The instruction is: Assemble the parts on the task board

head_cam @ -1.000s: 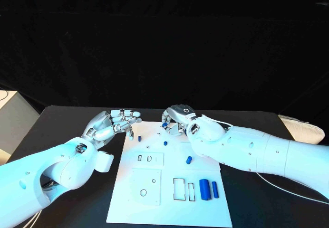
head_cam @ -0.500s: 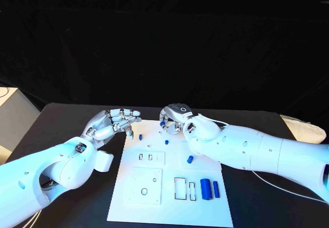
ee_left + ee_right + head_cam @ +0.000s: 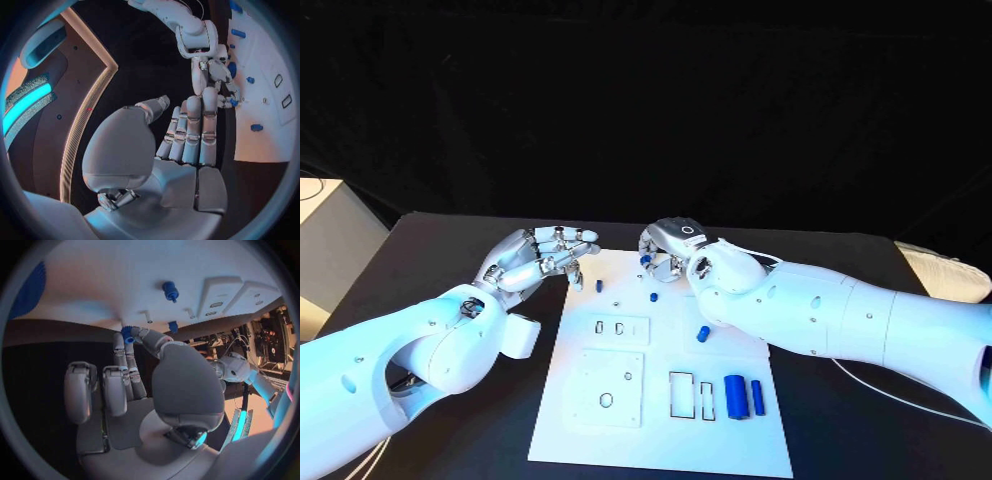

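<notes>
The white task board [image 3: 661,425] lies in the middle of the black table. My right hand [image 3: 672,255] hovers over the board's far edge and pinches a small blue part [image 3: 127,334] between thumb and fingertip. My left hand [image 3: 538,258] is at the board's far left corner, fingers bent, holding nothing. Small blue pegs [image 3: 599,284] [image 3: 652,297] stand near the far edge, and another [image 3: 702,334] stands mid-board. Two longer blue parts [image 3: 734,396] [image 3: 757,396] lie at the near right. The left wrist view shows the right hand [image 3: 212,75] over the board [image 3: 269,125].
Two raised white plates with slots and holes [image 3: 615,328] [image 3: 609,388] sit on the board's left half, and outlined slots [image 3: 679,394] lie beside the long blue parts. A white object [image 3: 942,270] rests at the table's right edge. Black table surrounds the board.
The whole picture has shifted slightly. Both hands stay at the board's far edge, and the right hand still pinches the small blue part.
</notes>
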Controlling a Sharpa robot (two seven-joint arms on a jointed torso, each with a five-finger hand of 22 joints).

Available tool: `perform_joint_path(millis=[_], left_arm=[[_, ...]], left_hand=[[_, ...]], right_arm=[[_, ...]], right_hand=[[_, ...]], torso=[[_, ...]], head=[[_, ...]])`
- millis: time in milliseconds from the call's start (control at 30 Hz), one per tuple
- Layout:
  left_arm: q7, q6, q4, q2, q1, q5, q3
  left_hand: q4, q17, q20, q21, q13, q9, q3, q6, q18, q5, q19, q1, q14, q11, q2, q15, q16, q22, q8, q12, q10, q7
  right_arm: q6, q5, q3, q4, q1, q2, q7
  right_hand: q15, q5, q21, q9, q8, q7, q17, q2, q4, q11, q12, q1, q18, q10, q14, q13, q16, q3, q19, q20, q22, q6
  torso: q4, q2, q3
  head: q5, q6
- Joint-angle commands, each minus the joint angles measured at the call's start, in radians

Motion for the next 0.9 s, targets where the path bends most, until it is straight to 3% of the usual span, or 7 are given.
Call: perform_joint_path(millis=[33,200,633,900], left_arm=[[0.006,0.015,0.003,0.0,0.0,0.003,0.001],[0.007,0.014,0.002,-0.001,0.0,0.003,0.001],[0.007,0.015,0.004,-0.002,0.0,0.003,0.002],[0.006,0.014,0.005,-0.003,0.0,0.003,0.002]], left_hand=[[0.002,0.001,-0.001,0.003,0.001,0.002,0.003,-0.004,0.014,0.001,-0.007,-0.013,-0.003,0.0,0.0,0.004,0.007,0.002,0.003,0.003,-0.009,0.01],[0.002,0.001,-0.001,0.003,0.001,0.002,0.003,-0.004,0.014,0.001,-0.007,-0.013,-0.003,0.0,0.0,0.004,0.007,0.002,0.003,0.003,-0.009,0.01],[0.001,0.001,0.0,0.005,0.001,0.002,0.003,-0.005,0.015,0.001,-0.008,-0.013,-0.003,0.0,0.0,0.004,0.007,0.002,0.003,0.005,-0.01,0.01],[0.001,0.001,0.0,0.005,0.001,0.002,0.003,-0.005,0.015,0.001,-0.008,-0.013,-0.003,0.0,0.0,0.004,0.007,0.002,0.003,0.005,-0.01,0.01]], right_arm=[[0.03,-0.022,0.0,-0.001,-0.001,-0.001,-0.014],[0.025,-0.032,0.0,0.001,-0.001,-0.003,-0.026],[0.03,-0.04,0.0,-0.009,-0.001,0.0,-0.037],[0.023,-0.04,0.0,-0.019,-0.001,0.006,-0.033]], right_hand=[[-0.003,-0.003,-0.002,0.003,0.004,-0.003,0.103,0.024,-0.003,-0.008,0.003,0.018,-0.01,0.011,0.07,0.023,0.005,-0.002,0.038,-0.003,0.058,0.003],[-0.003,-0.007,-0.002,0.004,0.004,-0.003,0.102,0.024,-0.003,-0.008,0.002,0.017,-0.01,0.011,0.069,0.023,0.005,-0.003,0.038,-0.003,0.058,0.003],[-0.003,-0.01,-0.002,0.005,0.004,-0.004,0.102,0.022,-0.003,-0.008,0.002,0.016,-0.01,0.011,0.069,0.024,0.005,-0.003,0.038,-0.003,0.059,0.002],[-0.002,-0.014,-0.003,0.007,0.003,-0.003,0.099,0.02,-0.002,-0.008,0.001,0.014,-0.01,0.009,0.069,0.024,0.003,-0.004,0.037,-0.003,0.057,0.0]], torso=[[-0.0007,0.0,-0.0004],[-0.0014,0.001,0.0005],[0.0009,0.002,-0.0025],[-0.0007,0.003,-0.0018]], head=[[-0.003,-0.001],[-0.003,0.0],[-0.004,0.002],[-0.003,0.003]])
